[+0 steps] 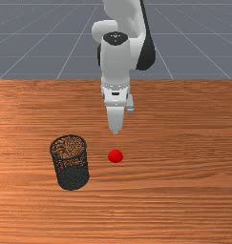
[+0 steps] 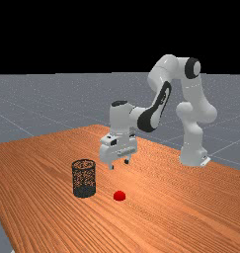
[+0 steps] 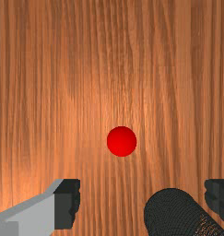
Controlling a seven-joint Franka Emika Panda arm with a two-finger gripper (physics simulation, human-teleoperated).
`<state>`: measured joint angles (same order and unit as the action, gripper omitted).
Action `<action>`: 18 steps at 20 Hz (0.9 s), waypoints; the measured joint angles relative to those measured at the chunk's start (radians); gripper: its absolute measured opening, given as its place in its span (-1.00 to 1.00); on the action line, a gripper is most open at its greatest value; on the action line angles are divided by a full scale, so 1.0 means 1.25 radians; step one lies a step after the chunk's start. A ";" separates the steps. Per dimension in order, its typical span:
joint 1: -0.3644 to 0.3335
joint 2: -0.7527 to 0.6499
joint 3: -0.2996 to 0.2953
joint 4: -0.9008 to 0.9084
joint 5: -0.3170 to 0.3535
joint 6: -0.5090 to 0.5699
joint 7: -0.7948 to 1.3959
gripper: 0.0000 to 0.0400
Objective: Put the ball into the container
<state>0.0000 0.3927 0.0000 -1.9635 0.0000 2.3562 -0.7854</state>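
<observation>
One red ball (image 1: 115,156) sits near the mesh container (image 1: 72,177), the pincer (image 2: 119,164) standing wide (arm markings (image 1: 115,35) too small to read).

Front view faces arm (image 1: 116,64); far, seemingly oblique, shares table (image 1: 184,167); wrist looks down close.

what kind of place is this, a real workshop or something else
Likely a simulated robotics test scene rather than a real room: a lone white arm on a wooden table, a plain grid floor, and flat black beyond it.
</observation>
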 joint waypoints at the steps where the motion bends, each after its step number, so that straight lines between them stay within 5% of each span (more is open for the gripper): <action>1: 0.000 0.000 0.000 0.000 0.000 0.000 0.000 0.22; 3: 0.000 0.000 0.000 0.000 0.000 0.000 0.000 -0.55; 5: 0.000 0.000 0.000 0.000 0.000 0.000 0.000 -0.83; 6: 0.000 0.006 0.000 0.011 0.000 -0.011 0.000 -0.12; 7: -0.005 0.004 0.005 0.006 0.011 -0.002 -0.010 0.32; 9: -0.002 0.003 0.002 0.004 0.005 -0.002 -0.005 0.75; 12: 0.000 0.000 -0.001 0.000 0.002 0.000 0.006 0.94; 18: 0.002 0.000 -0.002 0.001 0.003 -0.001 0.015 1.00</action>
<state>0.0028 0.3930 -0.0020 -1.9621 0.0036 2.3547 -0.7667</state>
